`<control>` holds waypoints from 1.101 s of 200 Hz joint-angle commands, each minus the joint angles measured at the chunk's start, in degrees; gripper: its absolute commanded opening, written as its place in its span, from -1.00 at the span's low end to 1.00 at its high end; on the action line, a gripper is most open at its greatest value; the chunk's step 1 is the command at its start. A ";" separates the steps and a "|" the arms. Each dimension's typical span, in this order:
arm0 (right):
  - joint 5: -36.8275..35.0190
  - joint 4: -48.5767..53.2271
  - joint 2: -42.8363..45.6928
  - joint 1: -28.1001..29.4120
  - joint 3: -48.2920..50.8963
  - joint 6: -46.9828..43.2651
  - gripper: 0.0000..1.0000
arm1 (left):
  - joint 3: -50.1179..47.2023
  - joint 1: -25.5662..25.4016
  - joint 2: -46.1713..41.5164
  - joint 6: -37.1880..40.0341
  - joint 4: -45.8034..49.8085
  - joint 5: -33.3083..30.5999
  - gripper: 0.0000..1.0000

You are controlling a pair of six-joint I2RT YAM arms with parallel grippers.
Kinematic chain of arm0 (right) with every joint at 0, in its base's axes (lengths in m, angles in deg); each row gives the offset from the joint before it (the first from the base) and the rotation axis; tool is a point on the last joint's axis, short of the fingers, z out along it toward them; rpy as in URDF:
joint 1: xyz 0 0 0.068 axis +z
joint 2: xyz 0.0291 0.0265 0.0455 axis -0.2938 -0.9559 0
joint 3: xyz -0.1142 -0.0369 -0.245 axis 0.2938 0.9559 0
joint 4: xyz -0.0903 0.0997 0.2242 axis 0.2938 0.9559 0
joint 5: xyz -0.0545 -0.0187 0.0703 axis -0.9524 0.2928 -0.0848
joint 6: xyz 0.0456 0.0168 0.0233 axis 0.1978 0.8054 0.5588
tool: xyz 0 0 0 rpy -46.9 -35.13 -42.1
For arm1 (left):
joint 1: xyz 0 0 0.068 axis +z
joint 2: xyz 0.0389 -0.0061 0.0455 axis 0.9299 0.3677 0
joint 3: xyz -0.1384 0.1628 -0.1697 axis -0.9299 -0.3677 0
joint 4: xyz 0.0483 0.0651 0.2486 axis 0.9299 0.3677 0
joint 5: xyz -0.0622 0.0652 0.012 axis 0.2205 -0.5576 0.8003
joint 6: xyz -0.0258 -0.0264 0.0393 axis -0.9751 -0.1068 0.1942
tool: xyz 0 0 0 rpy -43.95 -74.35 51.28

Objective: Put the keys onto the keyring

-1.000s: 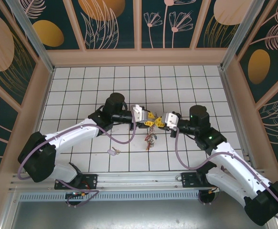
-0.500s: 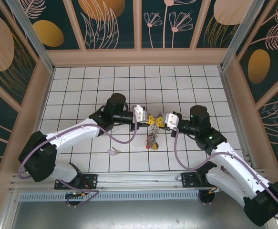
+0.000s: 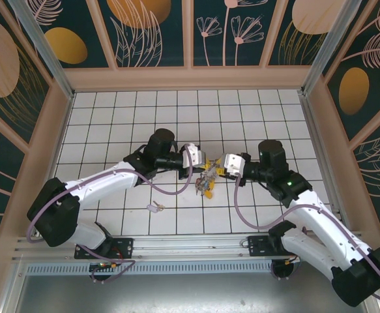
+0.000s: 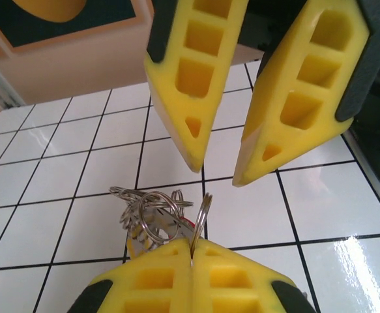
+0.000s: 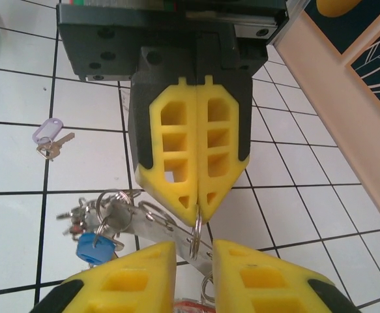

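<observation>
White tiled floor (image 3: 111,124) is seen across the middle of the top view, enclosed by dark walls (image 3: 150,26) patterned with leaves and orange discs. The left arm (image 3: 105,179) is stretched from the lower left of that frame towards the centre, and the right arm (image 3: 313,215) from the lower right, so that the two are brought tip to tip just below the frame's middle.

The left gripper (image 3: 202,162) is seen with its yellow fingers pressed flat together, and the keyring (image 4: 203,215) is pinched edge-on between their tips. It is shown at the bottom centre of the left wrist view and in the middle of the right wrist view. The right gripper (image 3: 218,167) is held with its jaws parted. The keyring stands in the gap between them, and contact with either finger cannot be made out.

The keys (image 3: 207,184) are gathered in one bunch with several small split rings, hung just below the meeting fingertips at the centre of the top view. A blue tag (image 5: 93,248) is seen among them at the lower left of the right wrist view.

One loose key (image 3: 154,207) with a lilac tag is left lying flat on the floor, well apart from the bunch, towards the lower left of the top view.
</observation>
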State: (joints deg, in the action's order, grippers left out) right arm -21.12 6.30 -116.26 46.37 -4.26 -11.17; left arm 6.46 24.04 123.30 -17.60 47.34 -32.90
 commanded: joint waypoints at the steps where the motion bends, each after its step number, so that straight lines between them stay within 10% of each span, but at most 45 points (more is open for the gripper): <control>1: 1.39 2.15 -1.20 -0.36 -3.03 -0.78 -0.53 | 2.79 0.10 0.00 1.49 0.19 -0.14 -1.00; 163: -0.46 1.05 -7.31 -0.10 -3.57 4.01 -0.62 | 2.46 0.11 0.92 0.17 -1.42 1.00 -1.00; 220: 3.56 -2.03 -7.54 -0.48 -3.58 6.70 -1.00 | 1.69 0.08 -0.30 -0.85 -2.17 0.78 -0.90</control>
State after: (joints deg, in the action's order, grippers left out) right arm -21.30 7.77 -124.35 46.37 -6.62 -6.73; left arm 7.16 24.26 124.28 -17.49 48.43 -33.49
